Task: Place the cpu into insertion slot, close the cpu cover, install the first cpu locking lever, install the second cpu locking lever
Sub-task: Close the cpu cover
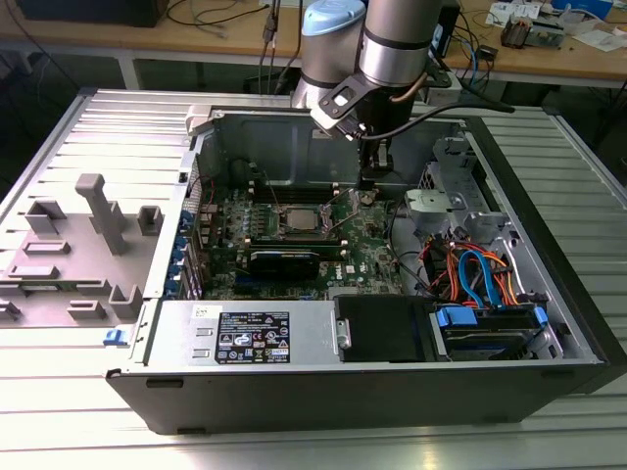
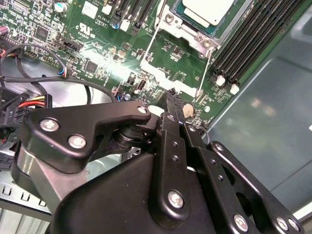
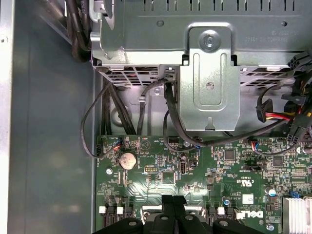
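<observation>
The cpu [image 2: 207,9] shows its silver-grey top in the insertion slot [image 1: 297,218] on the green motherboard. The silvery cpu cover [image 2: 187,33] appears to be open. Two thin wire locking levers [image 2: 150,43] [image 2: 204,73] stand raised from the socket; they are not latched. My black gripper [image 1: 370,182] hangs inside the case just to the exterior view's right of the socket, above the board near the coin battery [image 3: 127,160]. Its fingertips [image 2: 169,97] are shut together with nothing between them, also seen in the first wrist view [image 3: 173,201].
A black graphics card [image 1: 284,261] lies in front of the socket and long black memory slots [image 2: 253,39] beside it. A metal drive cage [image 3: 209,87], orange and blue cables [image 1: 480,274] and the case walls [image 1: 549,225] crowd the right. A grey fixture [image 1: 88,235] stands outside at left.
</observation>
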`<state>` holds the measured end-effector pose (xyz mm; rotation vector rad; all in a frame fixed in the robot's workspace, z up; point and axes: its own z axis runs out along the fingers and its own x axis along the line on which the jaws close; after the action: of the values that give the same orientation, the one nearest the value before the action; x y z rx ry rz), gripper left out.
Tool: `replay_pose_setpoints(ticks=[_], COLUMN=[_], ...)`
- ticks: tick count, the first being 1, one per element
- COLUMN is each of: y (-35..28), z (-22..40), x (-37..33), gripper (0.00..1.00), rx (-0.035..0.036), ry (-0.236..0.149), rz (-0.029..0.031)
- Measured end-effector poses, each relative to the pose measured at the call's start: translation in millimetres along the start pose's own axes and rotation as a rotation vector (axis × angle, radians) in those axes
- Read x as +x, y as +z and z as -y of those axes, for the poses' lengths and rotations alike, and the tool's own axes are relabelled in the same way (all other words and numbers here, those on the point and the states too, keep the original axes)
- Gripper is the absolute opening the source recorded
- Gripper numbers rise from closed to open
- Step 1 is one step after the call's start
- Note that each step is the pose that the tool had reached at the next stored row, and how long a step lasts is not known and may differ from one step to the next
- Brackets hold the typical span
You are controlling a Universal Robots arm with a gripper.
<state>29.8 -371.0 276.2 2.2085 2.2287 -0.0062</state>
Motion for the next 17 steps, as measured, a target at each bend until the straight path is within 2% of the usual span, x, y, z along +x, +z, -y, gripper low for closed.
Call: replay_pose_setpoints(ticks=[10,17], y=[0.1,1.0], z=[-0.4,-6.3], x=[0.0,-0.1], gripper=[0.11,0.11], rx=[0.0000,0.0000], ry=[0.000,0.000], rz=[0.0000,0.0004])
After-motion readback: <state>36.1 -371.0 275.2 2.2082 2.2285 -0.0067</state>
